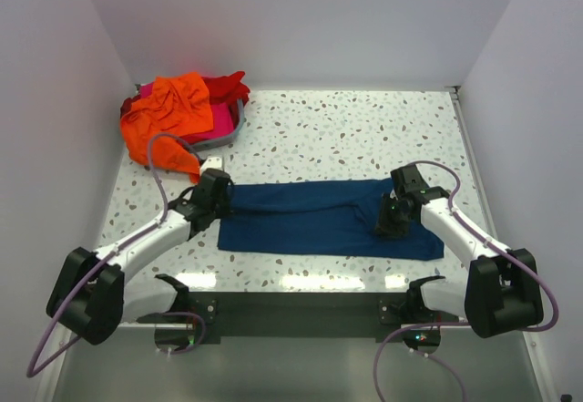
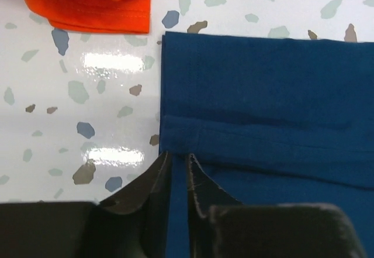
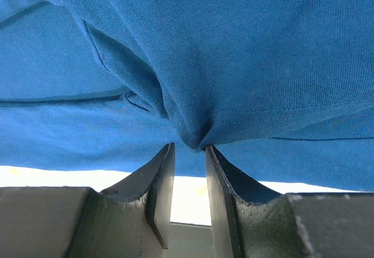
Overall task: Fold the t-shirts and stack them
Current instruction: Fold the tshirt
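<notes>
Closest to me, the right gripper (image 3: 190,147) has its jaws drawn in to a narrow gap, and a pucker of the navy t-shirt (image 3: 234,65) lies right at the fingertips. The cloth fans out from that point and rides up over the fingers, with the pale table showing beneath its edge. From above I see the right gripper (image 1: 393,222) planted on the right part of the shirt, a little in from its right end. On my other side the left gripper (image 2: 179,155) sits at the shirt's left edge, its jaws only a thin slit apart. A strip of blue shows in that slit, but I cannot tell whether the cloth is caught between the pads or merely lies under them. The navy t-shirt (image 1: 319,220) lies as a long folded band across the middle of the speckled table (image 1: 346,138), running from one gripper to the other, and a seam crosses it just past the left fingertips. Just beyond the shirt's left corner, apart from it, lies a folded edge of the orange t-shirt (image 2: 87,3). Farther back, in the far left corner, the orange t-shirt (image 1: 173,110) is heaped over the magenta t-shirt (image 1: 221,128) and the red t-shirt (image 1: 230,87) in a grey basket (image 1: 240,128), with orange cloth spilling over its near side onto the table.
</notes>
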`<control>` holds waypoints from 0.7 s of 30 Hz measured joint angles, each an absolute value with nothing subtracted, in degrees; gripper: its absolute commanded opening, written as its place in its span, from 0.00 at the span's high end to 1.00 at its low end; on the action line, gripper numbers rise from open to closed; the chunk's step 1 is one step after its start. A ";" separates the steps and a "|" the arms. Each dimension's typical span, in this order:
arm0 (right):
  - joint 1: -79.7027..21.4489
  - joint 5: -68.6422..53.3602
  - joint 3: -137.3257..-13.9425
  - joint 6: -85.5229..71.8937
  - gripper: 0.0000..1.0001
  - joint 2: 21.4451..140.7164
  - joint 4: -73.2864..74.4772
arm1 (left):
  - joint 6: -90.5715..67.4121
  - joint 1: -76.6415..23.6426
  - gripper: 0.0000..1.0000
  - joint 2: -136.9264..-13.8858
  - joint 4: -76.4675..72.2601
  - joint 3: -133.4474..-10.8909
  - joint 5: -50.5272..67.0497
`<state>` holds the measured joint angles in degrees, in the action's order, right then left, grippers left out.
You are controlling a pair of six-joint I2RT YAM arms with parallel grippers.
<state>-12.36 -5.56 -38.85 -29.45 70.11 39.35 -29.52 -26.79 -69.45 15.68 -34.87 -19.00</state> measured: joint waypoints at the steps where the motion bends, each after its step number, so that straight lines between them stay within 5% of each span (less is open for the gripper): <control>1: -12.36 -5.56 -38.85 -29.41 0.68 70.13 39.33 | -29.85 -26.92 0.75 -68.25 15.90 -34.24 -18.74; 13: -12.38 -5.56 -38.89 -29.10 0.66 70.13 39.55 | -32.60 -27.20 0.64 -57.04 21.37 -32.51 -16.49; 21: -12.36 -5.45 -44.03 -28.16 0.34 69.30 43.79 | -32.58 -28.27 0.65 -69.52 18.68 -39.22 -14.85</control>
